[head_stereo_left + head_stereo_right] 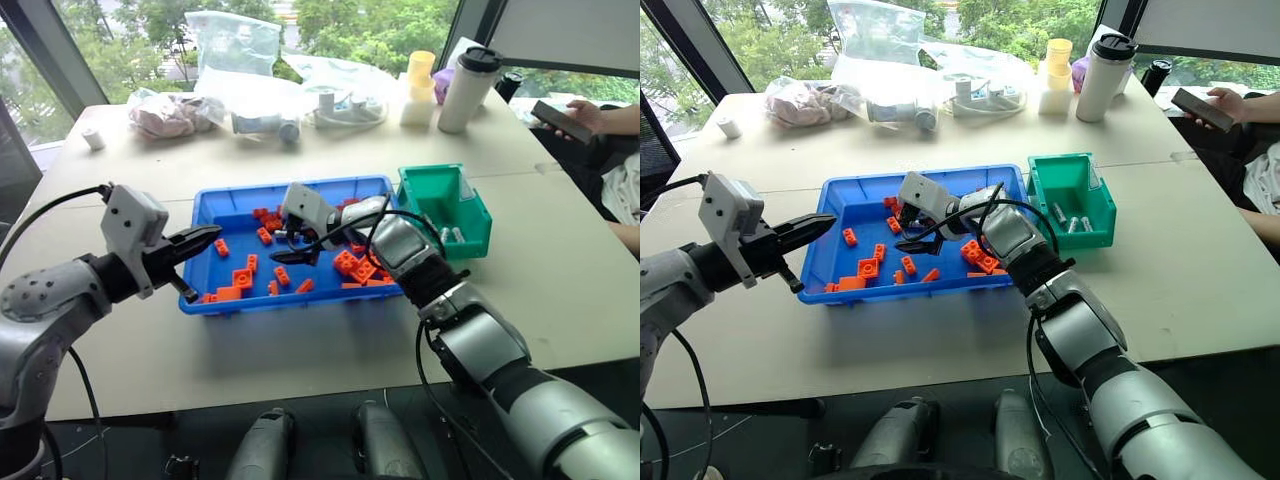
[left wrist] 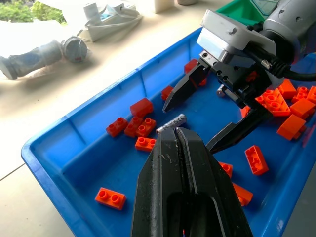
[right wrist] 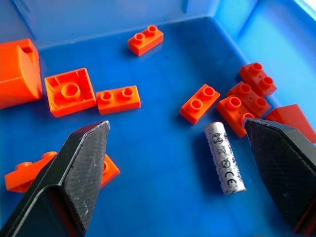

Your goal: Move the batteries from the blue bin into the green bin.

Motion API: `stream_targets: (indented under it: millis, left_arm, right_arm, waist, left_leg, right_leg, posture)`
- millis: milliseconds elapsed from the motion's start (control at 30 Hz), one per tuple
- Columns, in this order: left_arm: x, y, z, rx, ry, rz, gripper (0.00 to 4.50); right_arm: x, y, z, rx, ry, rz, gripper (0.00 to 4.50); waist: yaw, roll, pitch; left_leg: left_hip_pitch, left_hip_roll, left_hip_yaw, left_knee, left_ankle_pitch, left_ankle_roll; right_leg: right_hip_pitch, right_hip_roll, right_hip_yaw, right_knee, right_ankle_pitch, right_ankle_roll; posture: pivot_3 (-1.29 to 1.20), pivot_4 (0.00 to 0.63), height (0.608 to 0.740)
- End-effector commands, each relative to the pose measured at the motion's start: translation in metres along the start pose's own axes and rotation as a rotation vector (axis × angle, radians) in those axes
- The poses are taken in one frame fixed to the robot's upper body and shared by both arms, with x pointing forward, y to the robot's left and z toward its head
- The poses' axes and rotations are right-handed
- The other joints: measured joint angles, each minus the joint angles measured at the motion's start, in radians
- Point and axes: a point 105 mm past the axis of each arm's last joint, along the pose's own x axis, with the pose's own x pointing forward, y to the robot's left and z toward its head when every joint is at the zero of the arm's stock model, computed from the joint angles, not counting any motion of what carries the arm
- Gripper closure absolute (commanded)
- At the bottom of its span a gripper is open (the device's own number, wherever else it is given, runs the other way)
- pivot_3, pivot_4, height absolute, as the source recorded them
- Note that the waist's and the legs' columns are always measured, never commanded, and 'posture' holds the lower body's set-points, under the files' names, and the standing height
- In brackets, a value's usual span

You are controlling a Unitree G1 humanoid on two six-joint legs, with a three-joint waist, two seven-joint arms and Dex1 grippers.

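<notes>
Right end effector point(image 3: 173, 163) spread above battery point(image 3: 225, 157); left end effector point(image 2: 180, 143) pressed together.

Right tool point(image 3: 173, 163) sits over the blue bin point(image 1: 215, 205) floor, jaws spread wide, one battery point(image 3: 224, 157) lying flat between them, free blue floor on both of its long sides. Orange bricks point(image 3: 200, 103) crowd just past its far end. Left tool point(image 1: 195, 245) hangs over the bin's left rim, fingers together. Green bin point(image 1: 470, 215) touches the blue bin's right wall, open top. Bags point(image 1: 240, 40) and cups point(image 1: 465, 90) line the worktop's far edge, well apart.
</notes>
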Motion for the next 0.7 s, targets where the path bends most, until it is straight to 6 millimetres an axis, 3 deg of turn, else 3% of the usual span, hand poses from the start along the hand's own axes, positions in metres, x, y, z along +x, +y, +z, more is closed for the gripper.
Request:
stream_targets:
  millis: [33, 133, 233, 467, 633, 700]
  left_arm:
    - [-0.005, 0.001, 0.011, 0.039, -0.024, 0.023, 4.5]
    - [-0.004, 0.001, 0.011, 0.04, -0.026, 0.024, 4.5]
    - [-0.001, 0.0, 0.012, 0.038, -0.031, 0.022, 4.5]
    - [0.003, 0.0, 0.012, 0.039, -0.038, 0.017, 4.5]
    - [0.009, -0.001, 0.013, 0.035, -0.049, 0.0, 4.5]
    - [0.012, -0.002, 0.012, 0.033, -0.054, -0.009, 4.5]
  right_arm:
    - [0.006, -0.006, 0.009, -0.023, -0.01, -0.016, 0.04]
    - [0.009, -0.008, 0.001, -0.018, 0.016, -0.025, 0.04]
    - [0.012, -0.01, -0.008, 0.002, 0.044, -0.039, 0.86]
    - [0.006, -0.014, -0.003, -0.005, 0.02, -0.05, 4.41]
    - [-0.05, -0.05, 0.033, -0.023, -0.116, -0.217, 4.45]
    - [-0.091, -0.07, 0.04, 0.016, -0.162, -0.334, 4.45]
  waist:
    - [-0.004, 0.0, 0.0]
    - [-0.005, 0.0, 0.0]
    - [-0.006, 0.0, 0.0]
    - [-0.006, 0.0, 0.0]
    - [0.001, 0.001, 0.0]
    - [0.003, 0.001, 0.0]
  left_leg:
    - [0.0, 0.0, 0.0, 0.0, 0.0, 0.0]
    - [0.0, 0.0, 0.0, 0.0, 0.0, 0.0]
    - [0.0, 0.0, 0.0, 0.0, 0.0, 0.0]
    - [0.0, 0.0, 0.0, 0.0, 0.0, 0.0]
    - [-0.001, -0.001, -0.001, 0.001, 0.0, 0.0]
    - [-0.001, -0.001, -0.001, 0.001, 0.0, 0.001]
  right_leg:
    - [0.0, 0.0, 0.0, 0.0, 0.0, 0.0]
    - [0.0, 0.0, 0.0, 0.0, 0.0, 0.0]
    - [0.0, 0.0, 0.0, 0.0, 0.0, 0.0]
    - [0.0, 0.0, 0.0, 0.0, 0.0, 0.0]
    - [0.0, 0.0, -0.001, 0.0, 0.0, 0.0]
    - [0.0, 0.0, 0.0, 0.0, 0.0, 0.0]
  posture:
    - [0.0, 0.15, 0.74]
    - [0.0, 0.15, 0.74]
    - [0.0, 0.15, 0.74]
    - [0.0, 0.15, 0.74]
    - [0.0, 0.15, 0.74]
    - [0.0, 0.15, 0.74]
